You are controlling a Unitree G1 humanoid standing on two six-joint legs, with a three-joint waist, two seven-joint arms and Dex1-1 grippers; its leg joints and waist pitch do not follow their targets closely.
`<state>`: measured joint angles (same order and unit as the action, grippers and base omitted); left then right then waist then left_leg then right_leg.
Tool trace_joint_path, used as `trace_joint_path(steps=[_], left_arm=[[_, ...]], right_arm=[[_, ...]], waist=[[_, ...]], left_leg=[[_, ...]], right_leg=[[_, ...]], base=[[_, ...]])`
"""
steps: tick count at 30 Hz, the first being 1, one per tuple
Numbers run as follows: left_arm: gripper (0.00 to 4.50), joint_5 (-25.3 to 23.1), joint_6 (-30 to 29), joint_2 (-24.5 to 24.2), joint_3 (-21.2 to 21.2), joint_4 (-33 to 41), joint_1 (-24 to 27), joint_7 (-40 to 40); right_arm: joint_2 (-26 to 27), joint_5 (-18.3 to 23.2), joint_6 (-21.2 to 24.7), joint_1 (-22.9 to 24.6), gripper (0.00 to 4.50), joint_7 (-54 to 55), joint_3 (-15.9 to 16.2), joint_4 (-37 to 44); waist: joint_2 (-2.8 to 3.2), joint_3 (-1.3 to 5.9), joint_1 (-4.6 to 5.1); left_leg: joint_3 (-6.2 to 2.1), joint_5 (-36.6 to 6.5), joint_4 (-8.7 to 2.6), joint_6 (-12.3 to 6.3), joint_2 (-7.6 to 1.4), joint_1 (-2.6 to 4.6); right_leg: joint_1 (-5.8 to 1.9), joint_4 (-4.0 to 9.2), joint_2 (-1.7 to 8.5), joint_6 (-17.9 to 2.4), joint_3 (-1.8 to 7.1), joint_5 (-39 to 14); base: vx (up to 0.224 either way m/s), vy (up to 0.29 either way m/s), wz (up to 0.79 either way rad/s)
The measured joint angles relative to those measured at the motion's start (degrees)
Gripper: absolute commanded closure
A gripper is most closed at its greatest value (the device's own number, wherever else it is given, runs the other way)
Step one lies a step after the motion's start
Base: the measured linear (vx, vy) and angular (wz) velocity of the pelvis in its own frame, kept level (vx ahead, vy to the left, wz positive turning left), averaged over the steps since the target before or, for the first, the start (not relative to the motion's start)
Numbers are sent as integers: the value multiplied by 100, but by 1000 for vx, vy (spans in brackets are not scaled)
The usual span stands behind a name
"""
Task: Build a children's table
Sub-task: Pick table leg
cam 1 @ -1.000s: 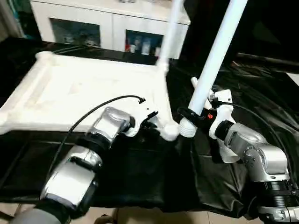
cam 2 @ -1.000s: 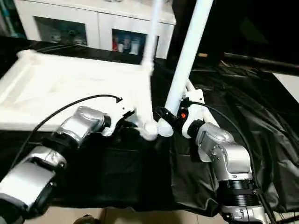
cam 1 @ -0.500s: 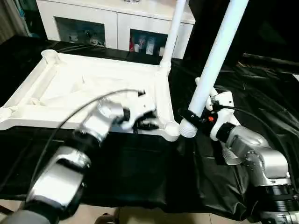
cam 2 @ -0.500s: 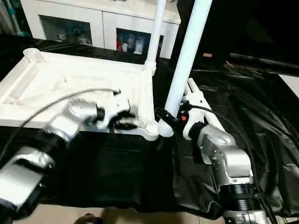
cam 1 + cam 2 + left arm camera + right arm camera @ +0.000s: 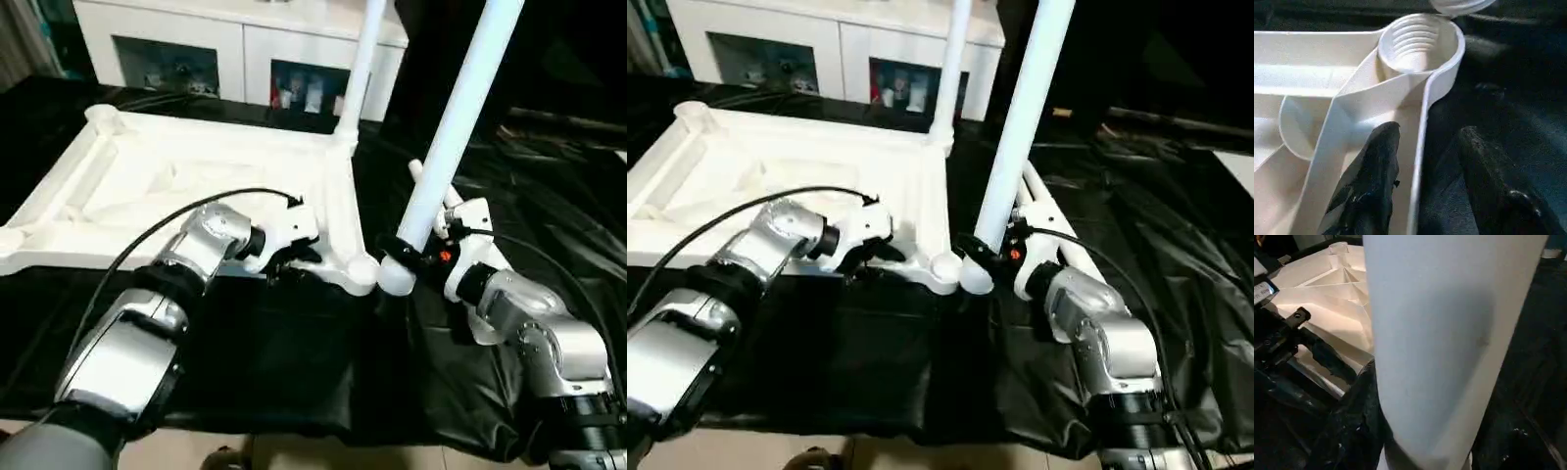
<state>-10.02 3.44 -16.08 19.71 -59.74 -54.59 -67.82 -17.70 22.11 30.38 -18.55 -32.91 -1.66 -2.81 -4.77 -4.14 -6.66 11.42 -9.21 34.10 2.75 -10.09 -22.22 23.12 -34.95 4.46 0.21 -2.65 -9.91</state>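
Note:
The children's table top (image 5: 186,171) lies upside down on the black cloth, ribbed underside up. One white leg (image 5: 359,69) stands upright in its far right corner socket. My right gripper (image 5: 407,257) is shut on a second leg (image 5: 453,122), tilted, with its lower end just beside the empty near right socket (image 5: 361,271). That threaded socket (image 5: 1418,44) faces my left gripper (image 5: 1427,131), which is open astride the near rim: one finger (image 5: 1378,166) inside, the other outside on the cloth. Another white tube (image 5: 1038,201) lies on the cloth behind my right wrist.
A white cabinet with glass doors (image 5: 196,44) stands behind the work table. The black cloth (image 5: 294,362) hangs over the front edge and is wrinkled to the right (image 5: 558,206). My silver forearms reach in from the near side.
My left gripper's fingers have spread apart at the near rim, and its forearm has shifted. The table top still lies flat. The right gripper still holds its leg beside the corner.

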Motion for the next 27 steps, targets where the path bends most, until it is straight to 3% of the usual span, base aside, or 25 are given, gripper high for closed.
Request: trace_joint_path(steps=[3, 5, 14, 15, 18, 20, 27], left_arm=[[270, -105, 83, 62, 38, -186, -6, 141], [301, -121, 128, 75, 41, -307, -7, 187], [355, -222, 295, 68, 51, -640, -187, 184], [385, -222, 306, 65, 47, -654, -191, 179], [391, -223, 328, 50, 38, -700, -196, 184], [427, -230, 368, 46, 40, -714, -197, 140], [449, -295, 438, 69, 52, -783, -230, -14]], right_arm=[[0, 0, 0, 45, 263, -1, 0, 46], [0, -1, 0, 67, 263, -1, 0, 46], [0, -3, 0, 70, 263, -3, 2, 51], [-1, -3, 0, 70, 263, -4, 2, 52], [-1, -3, 0, 70, 263, -9, 9, 52], [-2, -4, 0, 71, 263, -10, 10, 52], [-39, -7, 1, 71, 263, -13, 11, 52]], waist=[[13, 1, 2], [17, 1, 4], [24, 3, 4], [26, 4, 5], [26, 4, 5], [27, 5, 10], [29, 5, 42]], left_leg=[[0, 0, 0, 0, 0, 0], [0, 0, 0, 0, 0, 0], [0, 0, 0, 0, 0, 2], [0, 0, 0, 0, 0, 2], [0, 0, 0, 0, 0, 2], [1, 0, 0, 0, 0, 2], [3, -1, 0, -1, 0, 7]], right_leg=[[0, 0, 0, 0, 0, 0], [0, -1, 0, 0, -1, 0], [0, -1, 0, -2, -1, 1], [0, -1, 0, -2, 0, 1], [0, 0, 0, -2, 0, 1], [0, 0, 0, -2, 0, 1], [0, -1, -1, -3, 2, 1]], base=[[0, 0, 0], [0, 0, 0], [0, 0, 0], [0, 0, 0], [0, 0, 0], [0, 0, 0], [0, 0, 0]])
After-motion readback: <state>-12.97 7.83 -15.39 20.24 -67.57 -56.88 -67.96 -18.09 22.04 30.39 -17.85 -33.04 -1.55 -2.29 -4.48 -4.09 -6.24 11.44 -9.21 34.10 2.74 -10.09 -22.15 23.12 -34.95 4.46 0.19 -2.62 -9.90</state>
